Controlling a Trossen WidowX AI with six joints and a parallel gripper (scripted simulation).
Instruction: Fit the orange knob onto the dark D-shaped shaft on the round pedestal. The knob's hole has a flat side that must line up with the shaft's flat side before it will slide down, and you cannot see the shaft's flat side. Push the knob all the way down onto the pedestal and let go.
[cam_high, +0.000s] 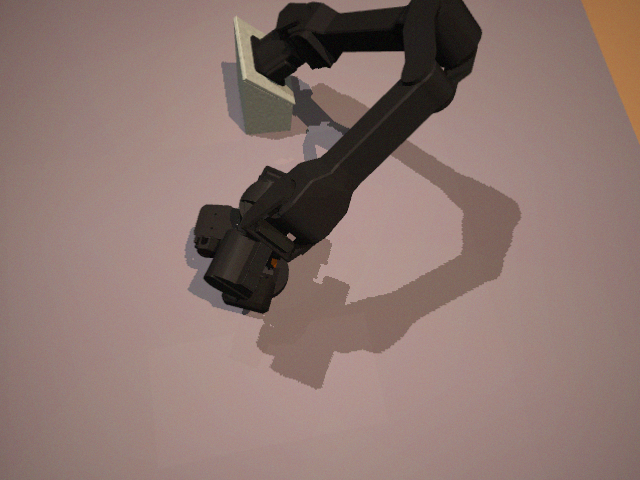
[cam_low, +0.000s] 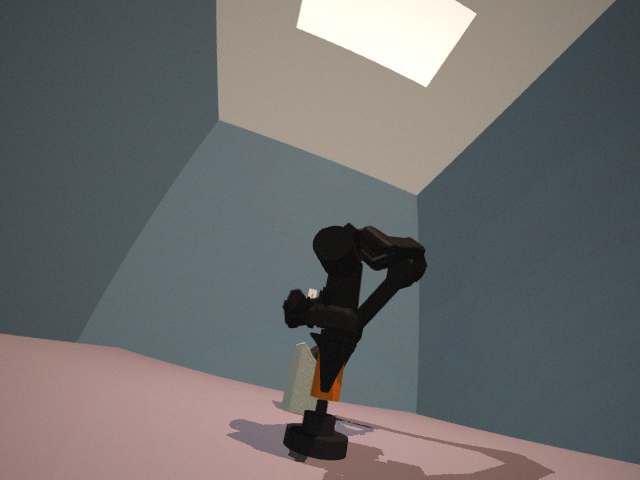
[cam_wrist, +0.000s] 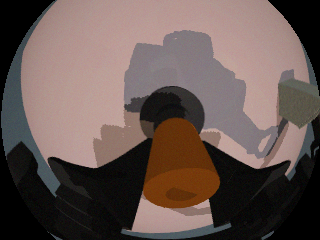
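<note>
The orange knob (cam_high: 274, 263) (cam_low: 334, 386) (cam_wrist: 177, 155) is held between the fingers of my gripper (cam_low: 326, 384) (cam_wrist: 176, 144), which is shut on it. The dark shaft (cam_low: 321, 406) rises from the round pedestal (cam_low: 315, 441) (cam_wrist: 196, 112). In the exterior view the knob's lower end is at the shaft's upper end, well above the pedestal, with a length of bare shaft below it. The knob looks slightly tilted there. Whether the shaft's tip is inside the hole cannot be told. The shaft's flat side is hidden. In the top view the arm covers most of the knob and pedestal.
A pale green-grey block (cam_high: 266, 111) (cam_low: 298, 379) (cam_wrist: 299, 102) with a slanted top stands by the arm's base. The arm's links arch above the pinkish surface (cam_high: 103, 387) and cast shadows on it. Blue-grey walls (cam_low: 258, 258) stand behind.
</note>
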